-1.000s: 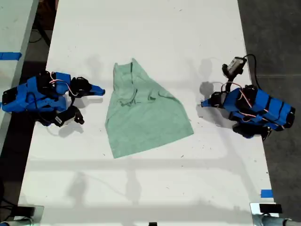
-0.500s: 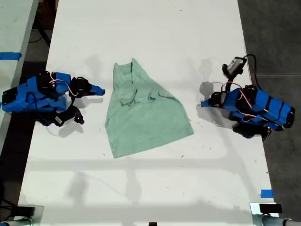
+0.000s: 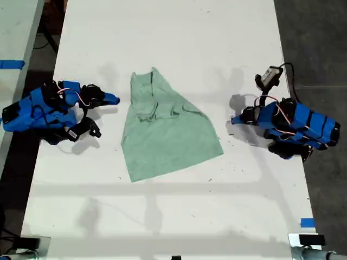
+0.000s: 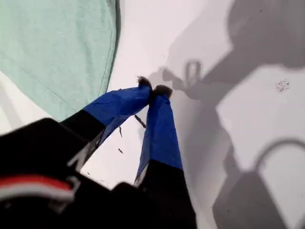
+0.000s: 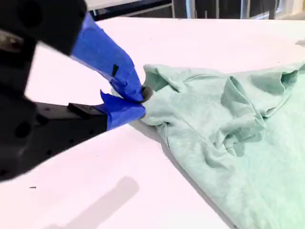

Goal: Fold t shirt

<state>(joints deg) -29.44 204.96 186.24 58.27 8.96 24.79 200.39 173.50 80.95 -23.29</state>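
Cloth first: the t shirt lies crumpled mid-table, bare white surface all round. My second gripper, tips together and empty, sits at its edge; my first gripper, closed and empty, rests apart.

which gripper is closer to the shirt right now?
My second gripper, at the exterior view's left: its shut tips sit right beside the pale mint-green cloth t-shirt edge. My first gripper, also shut, has bare white table around its tips.
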